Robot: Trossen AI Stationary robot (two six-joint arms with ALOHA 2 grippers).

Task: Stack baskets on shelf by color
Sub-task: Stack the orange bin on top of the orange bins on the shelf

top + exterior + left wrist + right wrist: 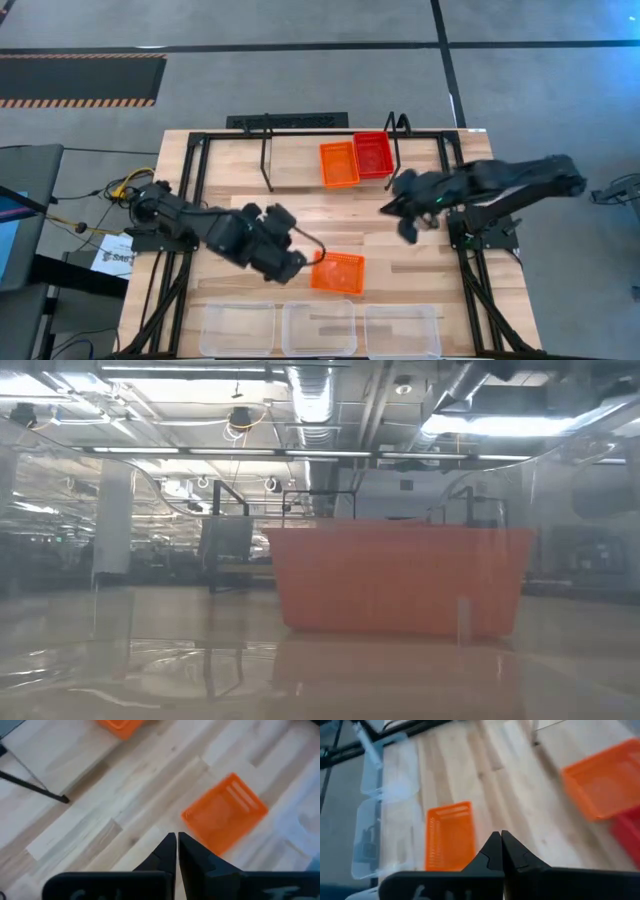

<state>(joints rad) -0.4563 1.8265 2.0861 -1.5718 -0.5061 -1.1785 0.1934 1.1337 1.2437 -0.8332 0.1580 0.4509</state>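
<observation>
One orange basket [337, 272] stands on its base on the table's middle; the low view shows it [400, 580] upright. My left gripper [303, 262] hovers just left of it, fingers shut [177, 840], touching nothing. My right gripper [405, 218], also shut [500, 840], hangs over the table right of centre, near the shelf. The black wire shelf [290, 122] stands at the far edge. A second orange basket [339, 164] and a red basket [373, 155] sit side by side within its frame. Three clear baskets [318, 328] line the near edge.
A larger black tube frame [192, 190] runs along the table's left and right sides. Cables and a paper sheet [115, 250] lie off the left edge. Bare wood [400, 270] lies between the orange basket and the right frame.
</observation>
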